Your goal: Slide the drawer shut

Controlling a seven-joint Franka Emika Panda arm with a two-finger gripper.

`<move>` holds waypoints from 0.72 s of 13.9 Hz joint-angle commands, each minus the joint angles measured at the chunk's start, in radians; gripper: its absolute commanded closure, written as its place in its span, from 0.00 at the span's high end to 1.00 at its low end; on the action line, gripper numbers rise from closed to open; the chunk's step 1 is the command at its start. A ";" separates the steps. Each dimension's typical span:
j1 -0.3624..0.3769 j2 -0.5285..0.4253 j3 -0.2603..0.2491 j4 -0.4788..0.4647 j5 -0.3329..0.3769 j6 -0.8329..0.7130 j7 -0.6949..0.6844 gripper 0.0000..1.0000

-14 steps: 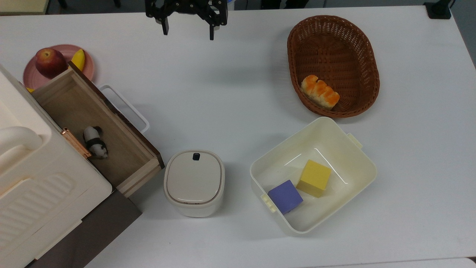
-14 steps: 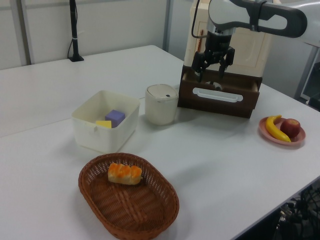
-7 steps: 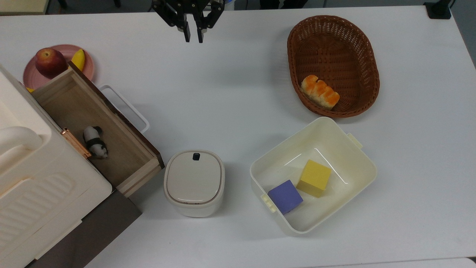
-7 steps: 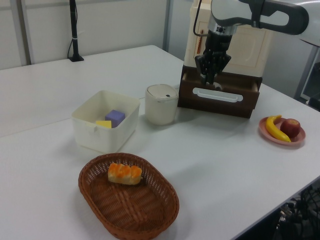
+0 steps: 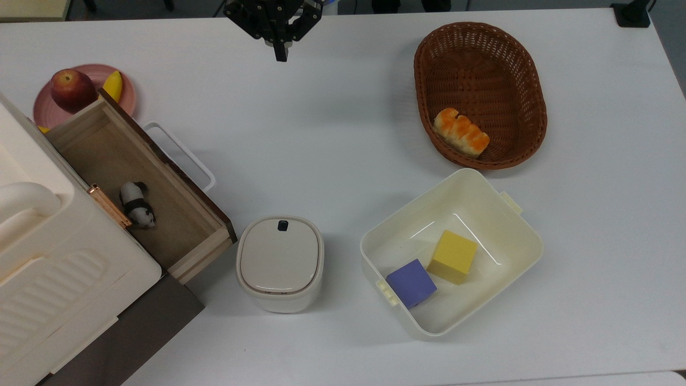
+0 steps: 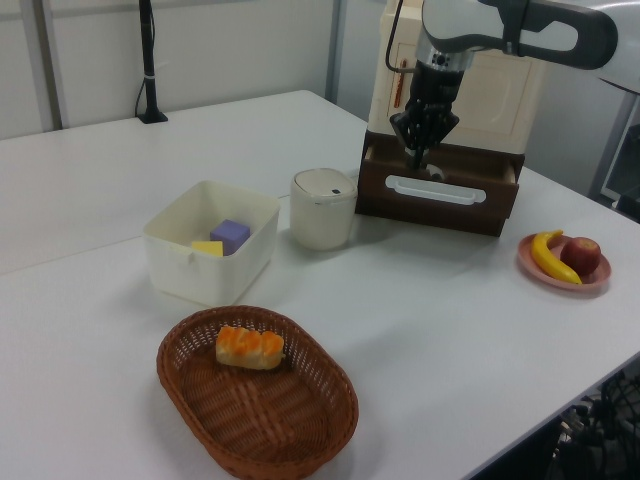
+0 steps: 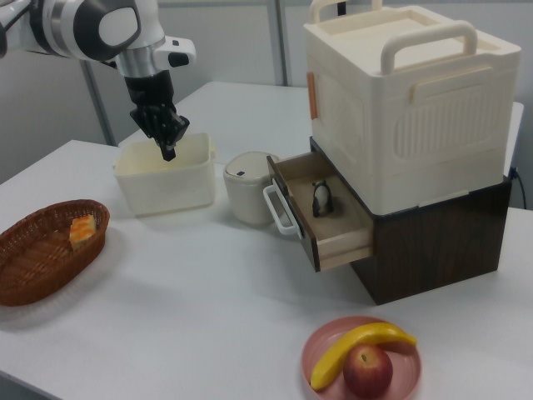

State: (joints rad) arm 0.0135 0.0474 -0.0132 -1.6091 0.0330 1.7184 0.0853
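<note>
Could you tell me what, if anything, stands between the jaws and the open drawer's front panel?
Nothing visible does. The gripper hangs with jaws shut over bare table, and the stretch to the drawer and its white handle is free. The lidded canister sits beside the drawer's corner, off that line.

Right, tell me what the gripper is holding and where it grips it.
Nothing. The gripper is shut on empty air above the table, away from the open drawer.

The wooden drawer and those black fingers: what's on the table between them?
Nothing: in the top view, bare white table separates the shut fingers from the open drawer.
</note>
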 commanded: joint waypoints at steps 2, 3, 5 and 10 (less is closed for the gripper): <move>-0.019 0.023 -0.011 -0.073 0.027 0.134 0.186 0.00; -0.024 0.055 -0.013 -0.087 0.027 0.160 0.238 0.00; -0.036 0.107 -0.014 -0.091 0.025 0.214 0.347 0.00; -0.104 0.186 -0.014 -0.084 0.022 0.354 0.500 0.00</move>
State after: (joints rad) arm -0.0696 0.2232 -0.0181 -1.6867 0.0342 1.9951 0.5002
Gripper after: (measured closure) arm 0.991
